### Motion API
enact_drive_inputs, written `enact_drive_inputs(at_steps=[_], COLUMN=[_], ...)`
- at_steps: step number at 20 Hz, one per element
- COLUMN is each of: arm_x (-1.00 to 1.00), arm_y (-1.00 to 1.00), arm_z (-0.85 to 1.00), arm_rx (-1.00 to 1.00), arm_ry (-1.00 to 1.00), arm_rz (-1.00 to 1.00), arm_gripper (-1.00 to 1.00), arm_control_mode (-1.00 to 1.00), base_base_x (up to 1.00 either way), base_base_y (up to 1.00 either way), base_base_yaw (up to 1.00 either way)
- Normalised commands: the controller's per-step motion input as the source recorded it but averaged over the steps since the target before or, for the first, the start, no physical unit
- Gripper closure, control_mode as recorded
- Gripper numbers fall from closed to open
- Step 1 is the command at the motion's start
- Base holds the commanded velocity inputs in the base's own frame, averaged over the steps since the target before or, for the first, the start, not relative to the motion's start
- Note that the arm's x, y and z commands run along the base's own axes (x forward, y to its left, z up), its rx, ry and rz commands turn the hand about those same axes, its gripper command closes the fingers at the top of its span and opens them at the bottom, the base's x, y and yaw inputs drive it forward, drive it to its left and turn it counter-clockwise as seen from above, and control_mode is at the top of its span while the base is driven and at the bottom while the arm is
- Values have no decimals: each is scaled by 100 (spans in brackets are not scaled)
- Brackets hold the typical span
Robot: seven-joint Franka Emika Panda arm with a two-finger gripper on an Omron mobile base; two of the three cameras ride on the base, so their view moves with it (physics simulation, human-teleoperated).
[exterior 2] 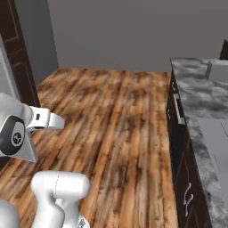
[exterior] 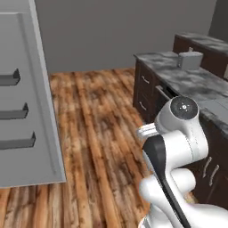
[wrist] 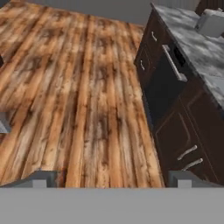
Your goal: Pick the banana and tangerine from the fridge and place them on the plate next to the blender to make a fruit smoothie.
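Wooden floor (wrist: 78, 87) under the open, empty claw (wrist: 111, 178), dark cabinets (wrist: 175, 113) and marbled table (wrist: 197, 48) to its right, fridge door (exterior: 26, 98) to its left.

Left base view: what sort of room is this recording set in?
Most likely a kitchen: a grey marbled countertop runs over dark cabinets with drawer handles, an open fridge door with shelf bins stands opposite, and wood-plank flooring lies between.

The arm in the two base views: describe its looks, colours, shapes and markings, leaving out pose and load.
The arm has glossy white, rounded shells with a black band at the joint. Each round grey joint cap carries a small pale mark at its centre; in the right base view the cap looks darker. The gripper has two small grey, blocky finger tips. No loose cables show.
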Motion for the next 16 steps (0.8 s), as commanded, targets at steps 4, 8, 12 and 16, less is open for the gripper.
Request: enact_drive_inputs(at_steps=[4,8,12,16], arm_x=[0,0,0,0], arm_y=[0,0,0,0], arm_z=[0,0,0,0], arm_rx=[0,0,0,0], arm_ry=[0,0,0,0], arm_rz=[0,0,0,0], arm_gripper=[-100,-100,-100,-100], arm_control_mode=[100,100,100,100], base_base_x=[0,0,0,3], base_base_y=[0,19,49,57], base_base_yaw=[76,93,91,84])
